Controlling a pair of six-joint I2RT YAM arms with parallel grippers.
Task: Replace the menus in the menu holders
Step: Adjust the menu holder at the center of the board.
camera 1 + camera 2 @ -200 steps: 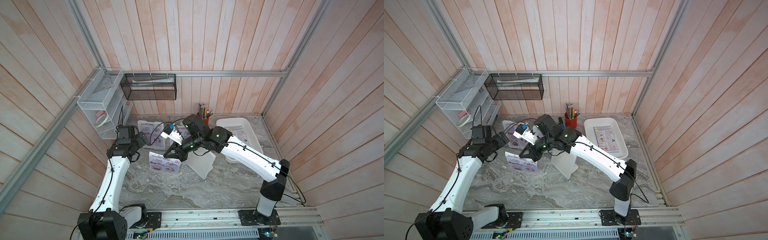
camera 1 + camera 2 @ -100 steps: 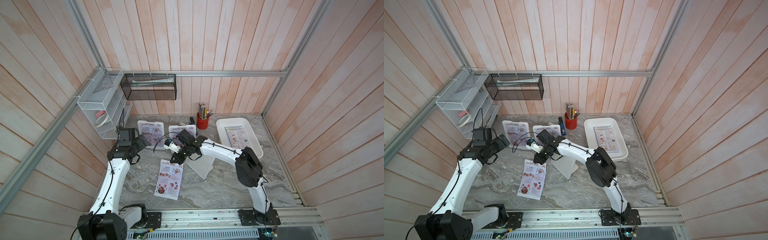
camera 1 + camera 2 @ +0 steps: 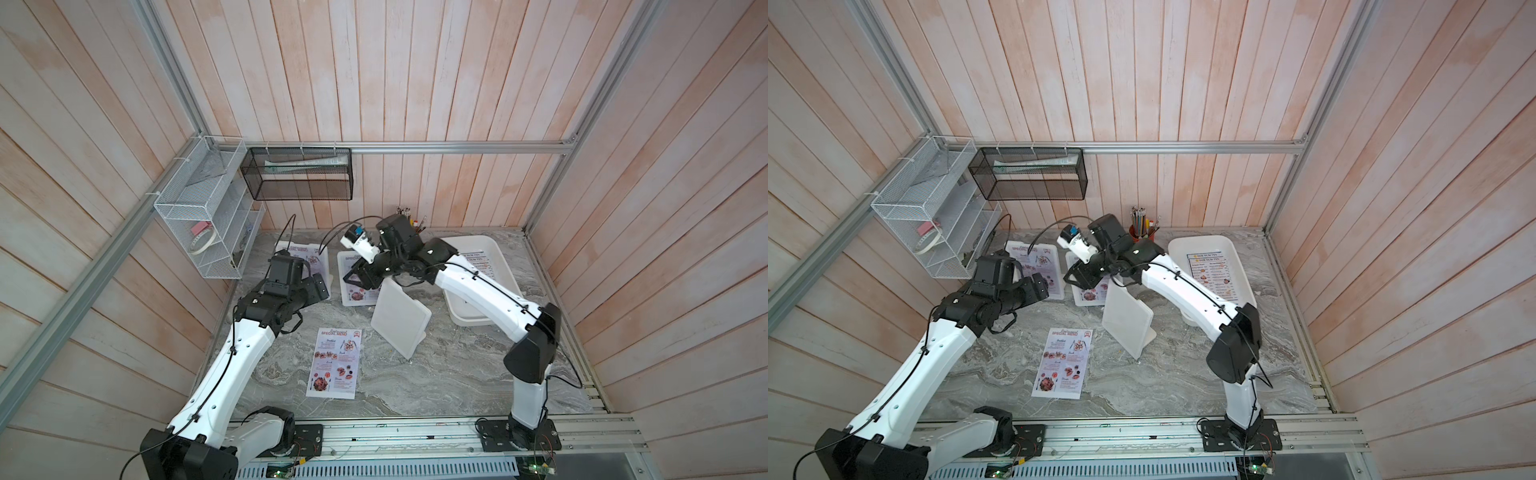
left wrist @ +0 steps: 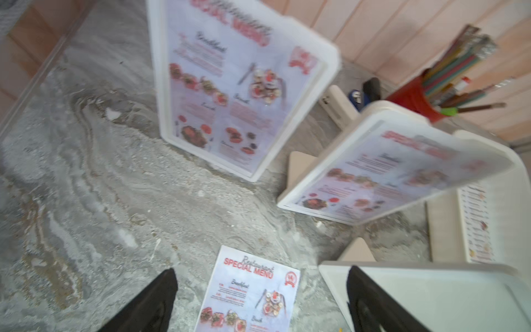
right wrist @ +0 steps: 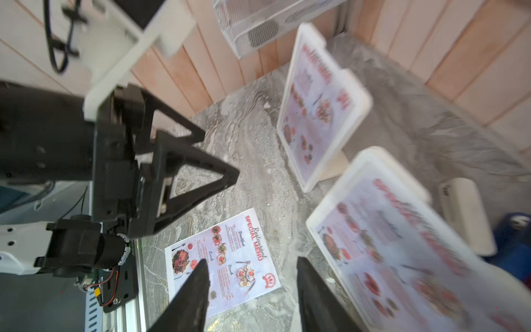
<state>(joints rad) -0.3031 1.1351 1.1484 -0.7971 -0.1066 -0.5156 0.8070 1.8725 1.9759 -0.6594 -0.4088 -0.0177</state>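
Observation:
A loose red-titled Special Menu sheet (image 3: 334, 361) (image 3: 1063, 361) lies flat on the marble table. Two menu holders stand at the back with Special Menus in them, one at the left (image 3: 322, 259) and one in the middle (image 3: 1088, 295). A third holder (image 3: 401, 322) (image 3: 1127, 320) shows its plain white back. My left gripper (image 3: 316, 286) (image 4: 260, 274) is open and empty above the table, near the left holder. My right gripper (image 3: 358, 277) (image 5: 252, 261) hangs open in front of the middle holder, nothing between its fingers. A Dim Sum Inn menu (image 3: 1210, 274) lies in the tray.
A white shallow tray (image 3: 505, 266) sits at the back right. A red pencil cup (image 3: 1144, 233) stands by the back wall. A white wire rack (image 3: 203, 232) and a black mesh basket (image 3: 299, 178) hang on the walls. A metal rail (image 3: 415, 436) runs along the front.
The right gripper opened and let go of the Special Menu sheet, which now lies flat on the table. The right gripper drew back toward the middle holder. The left arm moved to the right.

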